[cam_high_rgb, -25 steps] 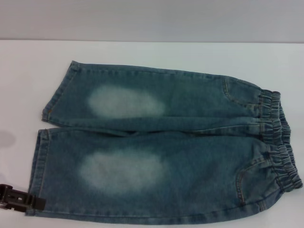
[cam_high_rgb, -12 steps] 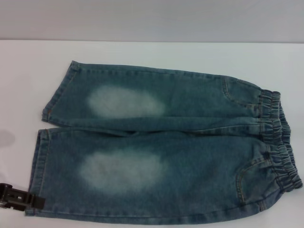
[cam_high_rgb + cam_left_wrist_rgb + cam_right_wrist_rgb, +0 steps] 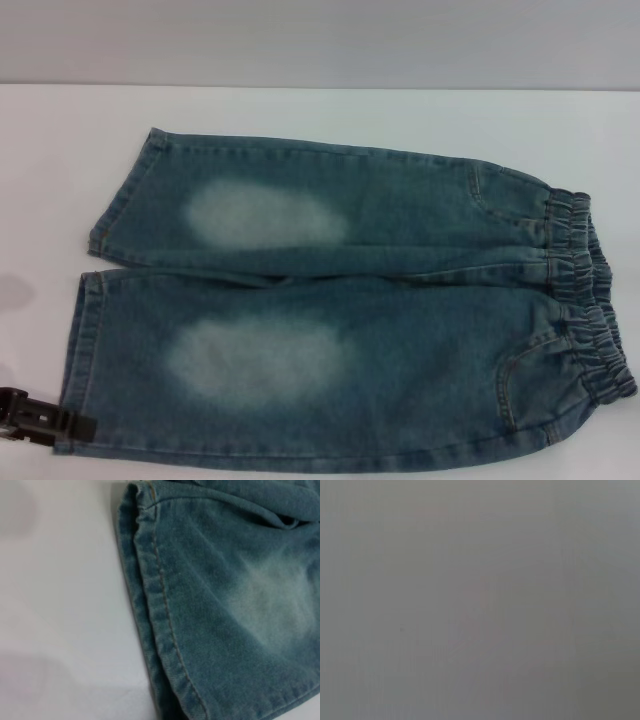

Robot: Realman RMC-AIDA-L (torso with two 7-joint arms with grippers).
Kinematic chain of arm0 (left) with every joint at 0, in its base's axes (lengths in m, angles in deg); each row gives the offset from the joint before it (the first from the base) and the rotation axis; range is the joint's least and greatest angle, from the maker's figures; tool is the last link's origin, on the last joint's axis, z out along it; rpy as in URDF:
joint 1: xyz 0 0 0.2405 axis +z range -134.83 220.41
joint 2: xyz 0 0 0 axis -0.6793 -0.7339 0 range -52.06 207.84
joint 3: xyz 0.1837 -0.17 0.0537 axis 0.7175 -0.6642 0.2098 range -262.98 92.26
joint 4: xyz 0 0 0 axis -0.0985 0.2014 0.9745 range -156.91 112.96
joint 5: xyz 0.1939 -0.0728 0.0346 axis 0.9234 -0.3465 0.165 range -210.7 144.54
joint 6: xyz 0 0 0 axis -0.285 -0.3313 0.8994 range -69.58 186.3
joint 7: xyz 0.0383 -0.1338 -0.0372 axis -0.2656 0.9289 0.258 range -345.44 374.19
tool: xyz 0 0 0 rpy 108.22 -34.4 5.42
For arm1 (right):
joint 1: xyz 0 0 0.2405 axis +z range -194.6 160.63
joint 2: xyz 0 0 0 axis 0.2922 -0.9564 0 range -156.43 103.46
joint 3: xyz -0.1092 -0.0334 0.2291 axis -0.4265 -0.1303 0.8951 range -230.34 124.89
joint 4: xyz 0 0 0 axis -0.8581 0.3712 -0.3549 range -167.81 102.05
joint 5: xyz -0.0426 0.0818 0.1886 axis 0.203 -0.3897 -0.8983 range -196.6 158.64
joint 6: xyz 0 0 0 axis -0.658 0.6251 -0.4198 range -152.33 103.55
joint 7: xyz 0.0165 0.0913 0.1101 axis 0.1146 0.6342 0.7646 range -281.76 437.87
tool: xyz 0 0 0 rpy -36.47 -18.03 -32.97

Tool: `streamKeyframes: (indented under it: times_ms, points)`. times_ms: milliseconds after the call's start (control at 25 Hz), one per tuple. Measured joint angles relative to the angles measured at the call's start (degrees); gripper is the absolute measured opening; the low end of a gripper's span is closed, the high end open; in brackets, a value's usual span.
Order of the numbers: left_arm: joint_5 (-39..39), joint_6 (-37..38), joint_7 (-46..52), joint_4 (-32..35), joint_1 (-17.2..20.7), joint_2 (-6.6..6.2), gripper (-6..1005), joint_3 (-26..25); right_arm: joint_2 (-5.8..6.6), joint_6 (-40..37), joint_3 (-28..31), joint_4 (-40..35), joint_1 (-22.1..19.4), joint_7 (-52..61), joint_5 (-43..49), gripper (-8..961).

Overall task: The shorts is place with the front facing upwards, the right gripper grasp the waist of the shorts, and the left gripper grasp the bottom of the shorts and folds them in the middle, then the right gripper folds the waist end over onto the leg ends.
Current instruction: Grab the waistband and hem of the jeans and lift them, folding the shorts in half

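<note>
The blue-green denim shorts [image 3: 400, 340] lie flat on the white table [image 3: 300, 110], front up, with a pale oval patch on each leg. The waist of the shorts [image 3: 590, 300], a ruffled elastic band, is at the right. The bottom of the shorts points left, with the near leg's hem [image 3: 80, 340] and the far leg's hem [image 3: 125, 195]. My left gripper [image 3: 60, 425] is low at the front left, its black tip touching the near hem's front corner. The left wrist view shows that stitched hem [image 3: 160, 630] close up. The right gripper is out of view.
Bare white table surface [image 3: 60, 605] runs to the left of the leg hems and behind the shorts. A grey wall [image 3: 320, 40] rises behind the table's far edge. The right wrist view shows only plain grey.
My left gripper has stayed still at the hem corner. The shorts have not moved.
</note>
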Motion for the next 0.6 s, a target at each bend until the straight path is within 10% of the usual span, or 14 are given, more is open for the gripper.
streamKeyframes:
  times_ms: [600]
  points:
    - [-0.4, 1.2, -0.4, 0.2, -1.5, 1.21, 791, -0.4, 0.04, 0.0, 0.0, 0.0, 0.0, 0.0, -0.2, 802]
